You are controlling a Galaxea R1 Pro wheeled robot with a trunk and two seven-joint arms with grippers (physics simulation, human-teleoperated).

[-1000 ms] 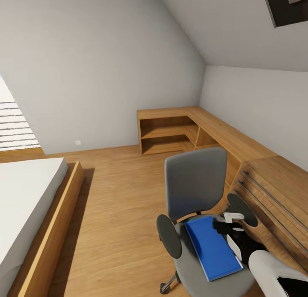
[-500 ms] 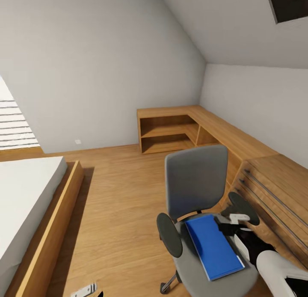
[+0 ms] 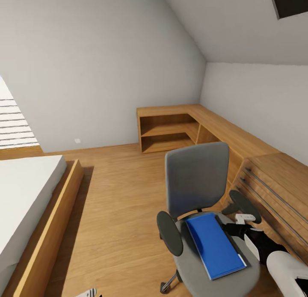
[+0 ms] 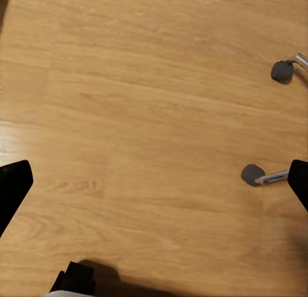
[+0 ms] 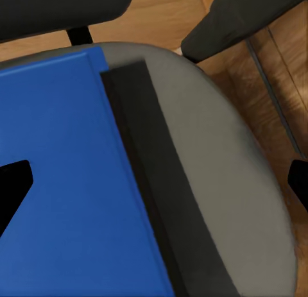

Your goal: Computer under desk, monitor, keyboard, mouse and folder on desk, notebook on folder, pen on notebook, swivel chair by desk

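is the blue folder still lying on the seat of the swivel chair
Yes, the folder lies flat on the swivel chair, on its grey seat between the two black armrests.

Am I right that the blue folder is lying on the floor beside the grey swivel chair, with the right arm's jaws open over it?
Not quite. The blue folder lies on the seat of the swivel chair, not the floor, as the head view shows. The right gripper does hang over it, jaws open.

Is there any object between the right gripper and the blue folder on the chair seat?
Nothing visible does. The right gripper hangs over the folder, which lies flat and uncovered on the swivel chair seat, fingertips spread wide. The nearest armrest stands beside the folder, not over it.
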